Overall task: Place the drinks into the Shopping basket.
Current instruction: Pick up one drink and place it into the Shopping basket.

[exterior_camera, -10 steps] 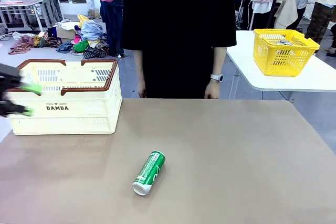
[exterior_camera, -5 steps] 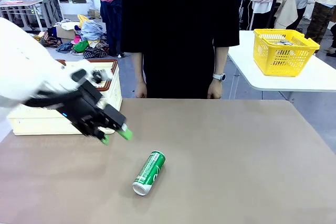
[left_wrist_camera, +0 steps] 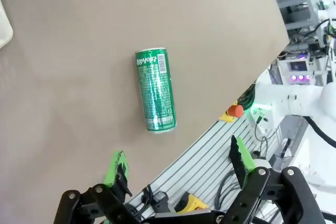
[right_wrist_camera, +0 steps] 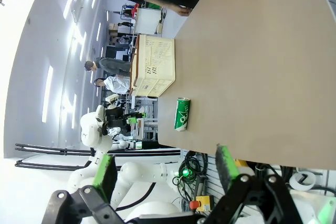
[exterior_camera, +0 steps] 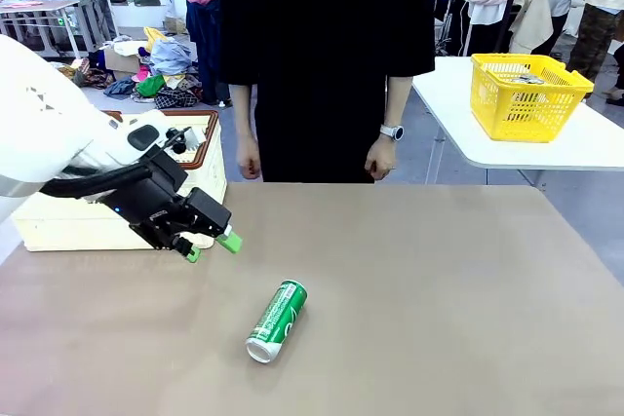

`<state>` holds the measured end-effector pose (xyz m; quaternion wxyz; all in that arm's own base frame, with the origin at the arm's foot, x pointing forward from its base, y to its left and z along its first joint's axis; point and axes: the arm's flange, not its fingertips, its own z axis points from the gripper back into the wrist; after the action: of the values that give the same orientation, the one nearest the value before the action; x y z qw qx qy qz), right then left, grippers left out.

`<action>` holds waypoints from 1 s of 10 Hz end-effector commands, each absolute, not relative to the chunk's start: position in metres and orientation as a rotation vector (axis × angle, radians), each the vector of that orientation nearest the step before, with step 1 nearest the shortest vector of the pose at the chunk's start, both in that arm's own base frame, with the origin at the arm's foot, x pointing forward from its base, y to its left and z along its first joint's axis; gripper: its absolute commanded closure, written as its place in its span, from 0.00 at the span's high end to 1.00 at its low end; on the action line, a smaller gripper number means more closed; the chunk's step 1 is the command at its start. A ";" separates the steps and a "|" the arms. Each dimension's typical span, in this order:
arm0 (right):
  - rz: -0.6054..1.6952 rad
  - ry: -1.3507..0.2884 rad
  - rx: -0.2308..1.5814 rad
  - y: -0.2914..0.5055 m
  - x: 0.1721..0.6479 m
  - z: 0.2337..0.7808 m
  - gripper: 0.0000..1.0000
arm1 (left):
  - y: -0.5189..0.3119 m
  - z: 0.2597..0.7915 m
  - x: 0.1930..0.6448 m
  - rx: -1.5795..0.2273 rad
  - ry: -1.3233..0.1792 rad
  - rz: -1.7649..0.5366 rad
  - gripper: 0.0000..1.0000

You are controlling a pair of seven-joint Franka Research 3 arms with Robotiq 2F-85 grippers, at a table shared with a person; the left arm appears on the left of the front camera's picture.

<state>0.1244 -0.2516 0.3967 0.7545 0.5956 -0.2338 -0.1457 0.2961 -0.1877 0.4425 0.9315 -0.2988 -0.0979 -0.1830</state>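
Room: open lab hall, clothes heaped on the floor far left, other people standing at the back.

Worktop (exterior_camera: 439, 289): tan, matte, takes up the whole near field.

Person (exterior_camera: 327, 56): black clothing, stands at the far edge, centre. Both hands hang at the sides, off the worktop; watch on the wrist at scene right.

Left arm (exterior_camera: 39, 114): white, comes in from the left and crosses in front of the basket.

Shopping basket (exterior_camera: 73, 231): cream perforated crate with a brown rim, far left on the worktop, upright, partly hidden by the arm. Contents cannot be made out.

White side worktop (exterior_camera: 585, 148): far right, apart from the main one, carrying a yellow basket (exterior_camera: 526, 94).

Left tool (exterior_camera: 213, 248): released, green pads spread wide with nothing between them. It hovers above the worktop just right of the Shopping basket, fingers angled down and to the right. In its wrist view the can lies ahead of the open fingers, clear of both.

Right tool (right_wrist_camera: 165, 163): released, nothing held, off the near edge of the worktop.

Green can (exterior_camera: 277, 321): lies on its side on the bare worktop, left of centre and near, one silver end pointing near-left. It touches nothing and is outside the Shopping basket, well apart from it.
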 end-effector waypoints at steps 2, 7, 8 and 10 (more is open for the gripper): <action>-0.308 -0.544 1.305 -0.252 0.119 0.399 1.00 | -0.262 0.444 0.248 -0.527 -0.141 -0.490 1.00; -0.308 -0.544 1.305 -0.252 0.119 0.399 1.00 | -0.345 0.406 0.240 -0.190 -0.207 -0.407 1.00; -0.308 -0.544 1.305 -0.252 0.119 0.399 1.00 | -0.349 0.398 0.243 -0.143 -0.264 -0.422 1.00; -0.308 -0.544 1.305 -0.252 0.119 0.399 1.00 | -0.357 0.389 0.253 -0.100 -0.299 -0.538 1.00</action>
<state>0.1245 -0.2518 0.3968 0.7543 0.5958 -0.2341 -0.1459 0.2473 -0.3485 0.3894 0.9545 -0.0600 -0.1401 -0.2565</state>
